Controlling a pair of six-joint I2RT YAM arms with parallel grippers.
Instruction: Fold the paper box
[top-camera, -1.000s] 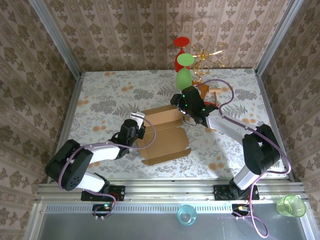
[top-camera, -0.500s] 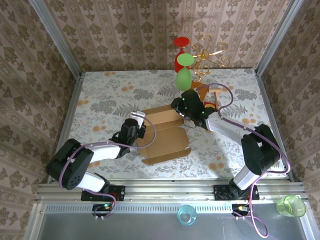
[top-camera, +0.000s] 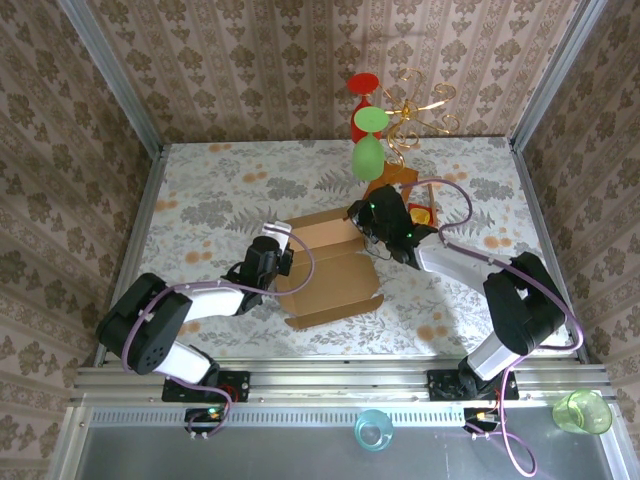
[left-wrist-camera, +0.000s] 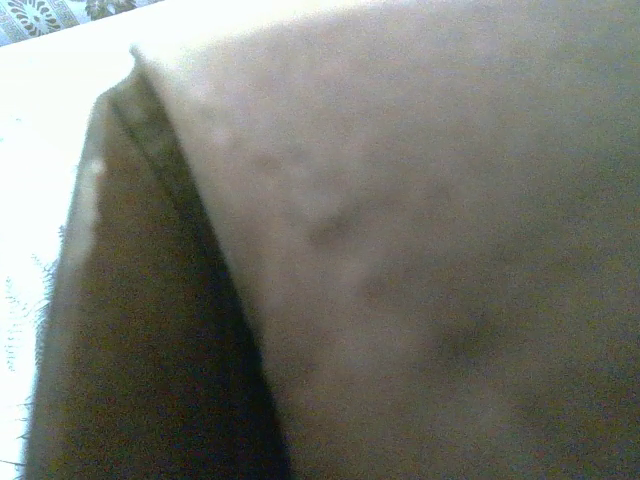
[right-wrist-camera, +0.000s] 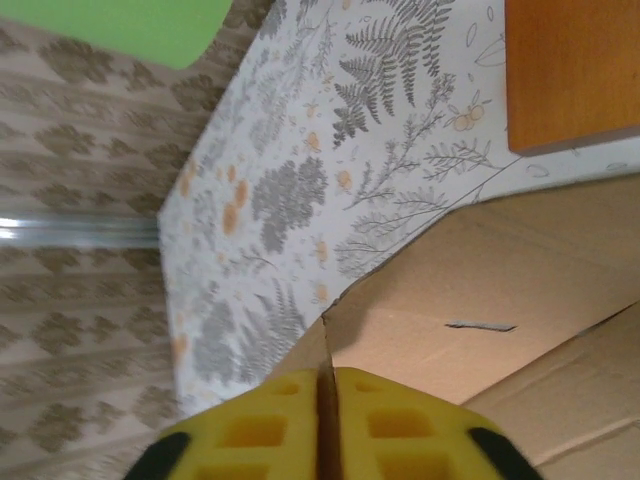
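Gripping the paper box (top-camera: 330, 275) from both sides, mid-desk (top-camera: 220, 190).

Shows the box lying open between the two arms, base flat and far wall raised. Has the right hand (right-wrist-camera: 327, 400) nearly closed on the upright cardboard edge at the far right corner, with the yellow pads (right-wrist-camera: 400, 425) close together around it. Places the left hand (top-camera: 280, 262) closed at the box's left edge; cannot tell whether cardboard is caught in it, with only blurred brown board against that lens. Leaves a reddish wooden block (right-wrist-camera: 570, 70) near the far corner, apart from the box.
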